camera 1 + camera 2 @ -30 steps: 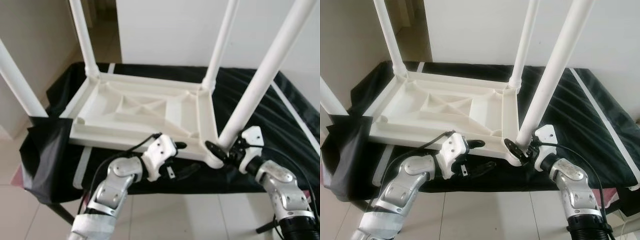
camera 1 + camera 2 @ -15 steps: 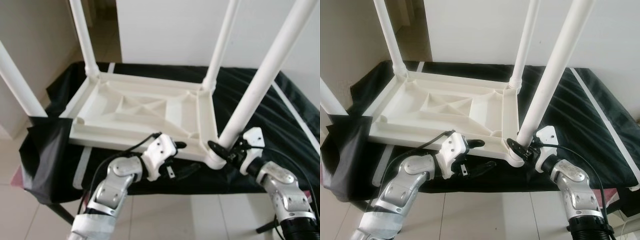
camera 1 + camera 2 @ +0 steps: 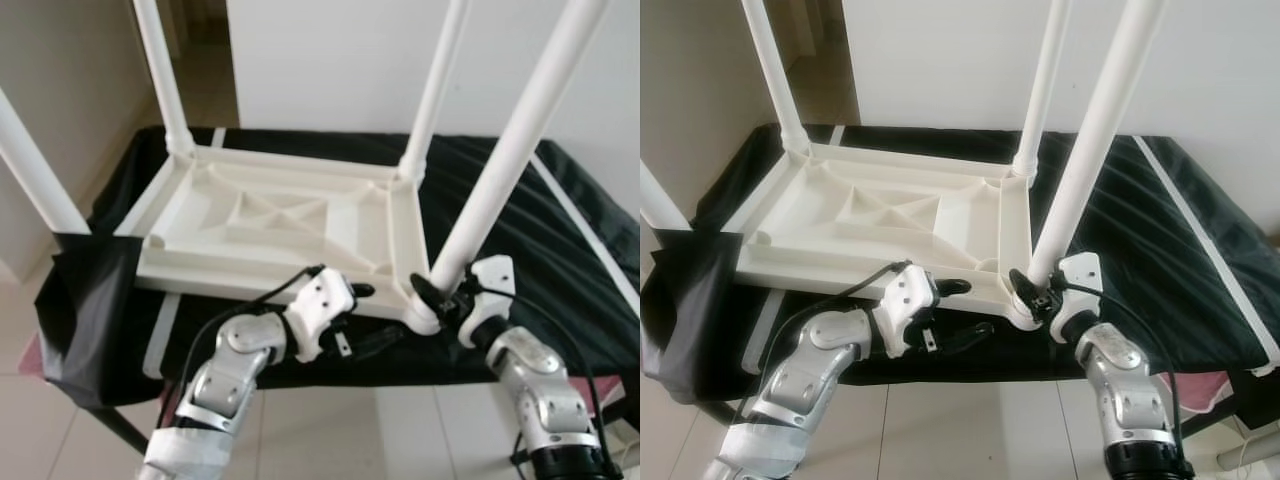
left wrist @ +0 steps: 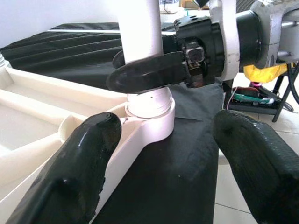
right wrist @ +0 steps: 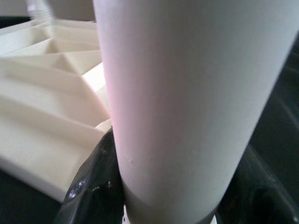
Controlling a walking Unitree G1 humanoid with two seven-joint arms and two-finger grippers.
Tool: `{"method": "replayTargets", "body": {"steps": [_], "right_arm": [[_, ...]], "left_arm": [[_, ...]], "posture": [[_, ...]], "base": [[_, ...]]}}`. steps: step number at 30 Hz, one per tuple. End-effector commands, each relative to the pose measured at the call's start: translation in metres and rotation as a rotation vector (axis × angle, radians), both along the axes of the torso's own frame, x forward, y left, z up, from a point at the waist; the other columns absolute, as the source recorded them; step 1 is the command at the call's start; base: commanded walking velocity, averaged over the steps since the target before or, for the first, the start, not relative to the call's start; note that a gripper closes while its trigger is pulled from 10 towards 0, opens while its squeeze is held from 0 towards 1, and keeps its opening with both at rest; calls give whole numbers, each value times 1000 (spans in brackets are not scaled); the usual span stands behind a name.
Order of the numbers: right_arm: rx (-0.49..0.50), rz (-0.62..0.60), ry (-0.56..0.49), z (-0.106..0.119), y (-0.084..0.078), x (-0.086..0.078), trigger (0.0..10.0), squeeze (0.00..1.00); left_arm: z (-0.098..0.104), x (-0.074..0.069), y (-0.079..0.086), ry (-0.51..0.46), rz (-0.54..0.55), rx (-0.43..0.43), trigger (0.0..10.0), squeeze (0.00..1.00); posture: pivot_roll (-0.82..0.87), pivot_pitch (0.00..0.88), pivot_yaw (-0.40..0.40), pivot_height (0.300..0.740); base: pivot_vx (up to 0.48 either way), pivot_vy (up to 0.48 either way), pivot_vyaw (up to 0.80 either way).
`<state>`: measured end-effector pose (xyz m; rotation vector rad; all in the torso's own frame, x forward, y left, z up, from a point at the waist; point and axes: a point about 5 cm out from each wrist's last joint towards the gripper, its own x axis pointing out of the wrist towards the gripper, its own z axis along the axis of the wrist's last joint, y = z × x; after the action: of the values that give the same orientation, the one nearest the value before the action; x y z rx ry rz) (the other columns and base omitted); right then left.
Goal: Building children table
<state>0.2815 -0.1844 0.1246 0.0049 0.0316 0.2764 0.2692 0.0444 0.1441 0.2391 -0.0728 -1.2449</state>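
The table (image 3: 290, 225) lies upside down on a bench (image 3: 560, 230) draped in black cloth, its legs pointing up. The right gripper (image 3: 438, 297) has its fingers clamped around the near right leg (image 3: 500, 170) just above its socket. The left gripper (image 3: 370, 315) hovers beside the table's front edge, fingers (image 4: 84, 163) spread apart.

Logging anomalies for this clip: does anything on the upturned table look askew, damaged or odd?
Nothing stands out. The white tabletop lies upside down on the black cloth, four legs seated. The right gripper clasps the near-right leg at its socket.
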Motion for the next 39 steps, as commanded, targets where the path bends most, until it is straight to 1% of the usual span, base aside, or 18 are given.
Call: {"method": "replayTargets", "body": {"steps": [1, 2, 4, 5, 7, 8, 9, 10, 11, 14, 15, 18, 22, 25, 30, 31, 35, 39], "right_arm": [[13, -113, 89, -16, -4, -4, 10000, 0], [13, -113, 89, -16, -4, -4, 10000, 0], [33, -223, 101, -20, 2, -6, 10000, 0], [33, -223, 101, -20, 2, -6, 10000, 0], [43, -314, 103, -23, 7, -7, 10000, 0], [43, -314, 103, -23, 7, -7, 10000, 0], [47, -350, 105, -24, 9, -7, 10000, 0], [55, -423, 125, -27, 12, -8, 10000, 0], [55, -423, 125, -27, 12, -8, 10000, 0], [77, -528, 147, -30, 22, -9, 10000, 0], [77, -528, 147, -30, 22, -9, 10000, 0], [100, -521, 138, -27, 32, -8, 10000, 0], [96, -525, 126, -24, 32, -8, 10000, 0], [94, -523, 116, -23, 37, -8, 10000, 0], [78, -507, 86, -18, 40, -6, 10000, 0], [75, -506, 80, -17, 40, -6, 10000, 1000], [89, -479, 60, -13, 41, -4, 10000, 1000], [88, -414, 24, -7, 42, -3, 10000, 1000]], "left_arm": [[-1, 5, 0, -14, 78, -5, 10000, 0], [-1, 5, 0, -14, 78, -5, 10000, 0], [-1, 5, -1, -15, 81, -7, 10000, 0], [-1, 5, -1, -15, 81, -7, 10000, 0], [-2, 6, -1, -16, 84, -5, 10000, 0], [-2, 6, -1, -16, 84, -5, 10000, 0], [-2, 6, -1, -17, 85, -3, 10000, 0], [-2, 7, -1, -17, 88, -6, 10000, 0], [-2, 7, -1, -17, 88, -6, 10000, 0], [-1, 7, -2, -21, 90, -11, 10000, 0], [-1, 7, -2, -21, 90, -11, 10000, 0], [1, 8, -3, -22, 92, -16, 10000, 0], [2, 9, -4, -23, 83, -18, 10000, 0], [4, 11, -3, -30, 82, -18, 10000, 0], [7, 13, -4, -39, 82, -18, 10000, 0], [7, 13, -4, -39, 82, -19, 10000, 0], [7, 12, -5, -40, 80, -20, 10000, 0], [7, 11, -7, -43, 73, -21, 10000, 0]], "posture": [[-26, 0, -36, 740], [-26, 0, -36, 740], [-25, 0, -41, 740], [-25, 0, -41, 740], [-23, 0, -44, 740], [-23, 0, -44, 740], [-20, 0, -47, 740], [-19, 0, -48, 740], [-19, 0, -48, 740], [-14, 0, -53, 740], [-14, 0, -53, 740], [-16, 0, -48, 740], [-19, 1, -42, 740], [-17, 8, -36, 740], [-18, 16, -33, 740], [-17, 11, -32, 740], [-15, 12, -34, 740], [-12, 10, -37, 740]], "base": [[0, 0, 0], [0, 0, 0], [0, 0, 0], [0, 0, 0], [0, 0, 0], [0, 0, 0], [0, 0, 0], [0, 0, 0], [0, 0, 0], [0, 0, 0], [0, 0, 0], [0, 0, 0], [0, 0, 0], [0, 0, 0], [0, 0, 0], [0, 0, 0], [0, 0, 0], [0, 0, 0]]}}
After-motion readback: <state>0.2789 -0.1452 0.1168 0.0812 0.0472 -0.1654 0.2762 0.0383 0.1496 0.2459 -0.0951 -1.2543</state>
